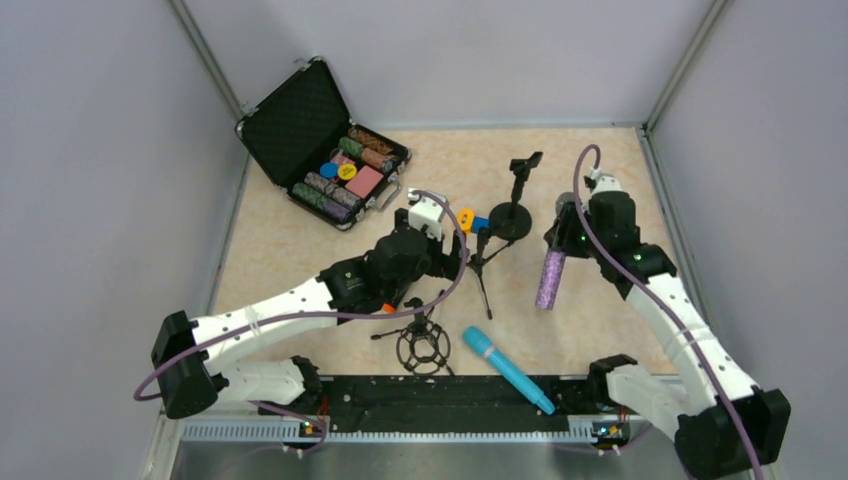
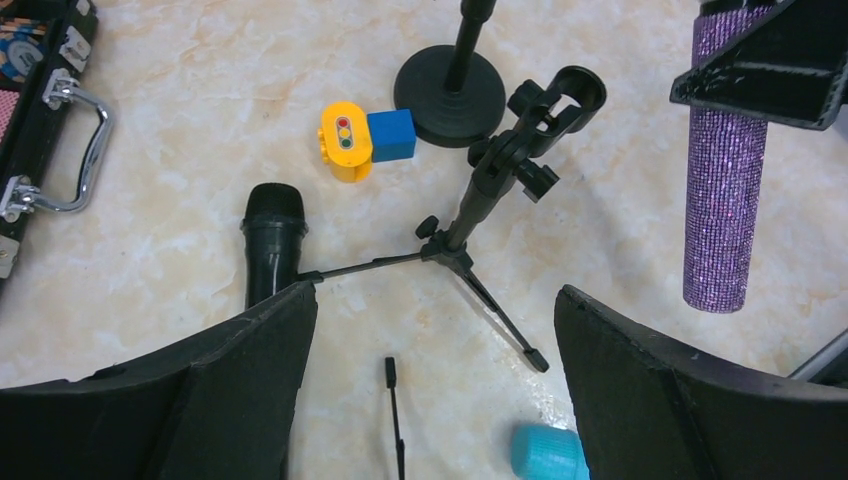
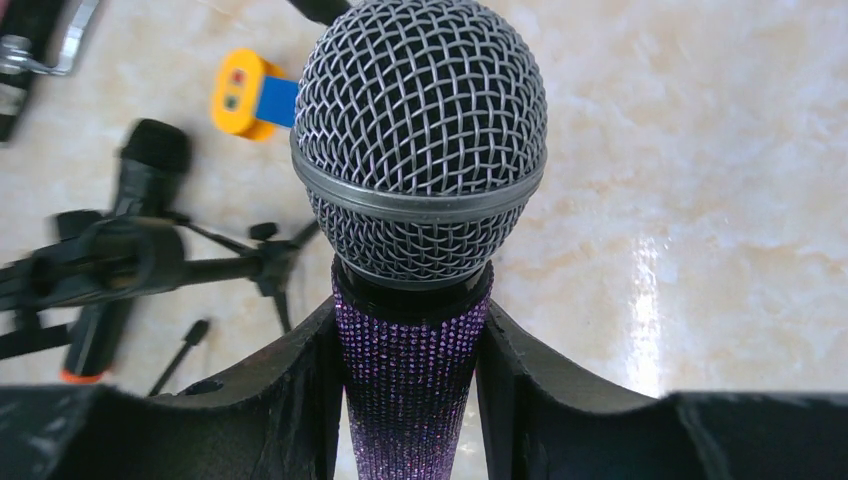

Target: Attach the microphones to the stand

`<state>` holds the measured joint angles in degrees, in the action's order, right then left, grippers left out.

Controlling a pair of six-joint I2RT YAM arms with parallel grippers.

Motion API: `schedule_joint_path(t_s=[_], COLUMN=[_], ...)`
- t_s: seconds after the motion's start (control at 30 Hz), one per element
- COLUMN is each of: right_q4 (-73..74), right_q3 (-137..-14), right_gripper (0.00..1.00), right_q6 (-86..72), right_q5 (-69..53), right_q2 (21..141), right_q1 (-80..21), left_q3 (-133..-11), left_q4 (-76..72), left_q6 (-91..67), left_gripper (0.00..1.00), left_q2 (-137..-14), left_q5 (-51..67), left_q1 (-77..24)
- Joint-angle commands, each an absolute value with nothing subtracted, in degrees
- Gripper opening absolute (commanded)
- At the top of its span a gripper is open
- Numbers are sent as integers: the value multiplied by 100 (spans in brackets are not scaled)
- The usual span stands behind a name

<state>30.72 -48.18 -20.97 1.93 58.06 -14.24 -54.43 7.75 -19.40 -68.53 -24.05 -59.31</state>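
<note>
1. Three mics, none on a stand. Right gripper [image 3: 410, 350] is clamped on the glittery purple microphone with silver mesh grille [image 1: 551, 278], fingers pinching the handle just below the grille.
2. Purple mic hangs upright, grille up, body dropping below the fingers. It is right of the black tripod mic stand [image 2: 480, 200] and apart from it. Can't tell if its tail end touches the beige marbled table [image 1: 620, 180].
3. Left gripper [image 2: 435, 295] is spread wide with nothing between the fingers, aimed more sideways than down, well above the table.
4. Black stick microphone with orange end [image 2: 272, 245] lies flat on the table. Its body runs under the left gripper's left finger in the wrist view, and one tripod leg tip ends right at it.
5. All light-blue microphone [image 1: 507, 370] lies flat near the front edge, between the two arm bases. One end shows just beside the left gripper's right finger.
6. Black round-base stand [image 1: 513, 215] sits upright behind the tripod, with a yellow-and-blue toy block [image 2: 365, 140] just beside its base.
</note>
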Motion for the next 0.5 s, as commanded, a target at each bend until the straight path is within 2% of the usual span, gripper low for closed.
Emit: schedule_joint_path(t_s=[0.0,0.27,0.47], right_q4=[2238,560,-566], right_q3=[-5148,-4769,-4442], right_gripper=[0,0,0], right_q6=[-1996,-2331,-2827], right_q5=[-550,-2239,-2711], right_q2=[5000,3885,3417], right_q1=[-1479,-1481,-1484], left_q3=[-5754,-5838,-5827], left_q4=[391,-217,-887], left_q6=[-2056,-2285,-2556], left_gripper=[93,93,92], left_q2=[-6734,-6778,-7012], left_q5=[-2027,-569,700], left_q1=[-5913,-5911,-5910])
